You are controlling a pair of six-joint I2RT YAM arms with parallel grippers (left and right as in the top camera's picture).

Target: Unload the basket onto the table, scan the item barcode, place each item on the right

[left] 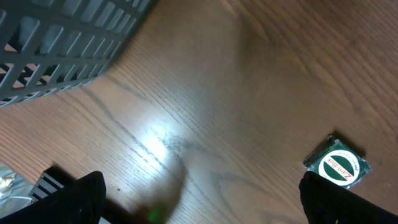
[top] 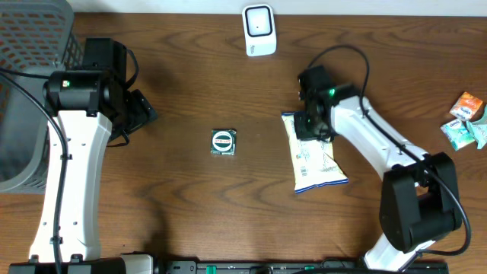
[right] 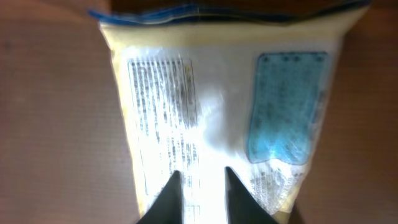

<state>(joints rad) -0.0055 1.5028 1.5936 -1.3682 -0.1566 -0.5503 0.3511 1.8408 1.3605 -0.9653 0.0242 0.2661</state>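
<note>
A pale yellow and white snack bag (top: 313, 156) with blue edges lies flat on the wooden table right of centre, printed back up. My right gripper (top: 308, 125) hovers over its far end. In the right wrist view the bag (right: 224, 93) fills the frame, and the right gripper (right: 202, 183) has its dark fingers (right: 171, 199) a little apart above the white print, holding nothing. The white barcode scanner (top: 259, 30) stands at the table's back edge. My left gripper (top: 141, 110) is wide open at the left, empty, over bare wood (left: 205, 199).
A small square packet (top: 224, 142) with a round green and white label lies mid-table, also at the left wrist view's right edge as the packet (left: 336, 163). A grey mesh basket (top: 30, 46) occupies the far left corner. Several small snack packs (top: 466, 122) lie at the right edge.
</note>
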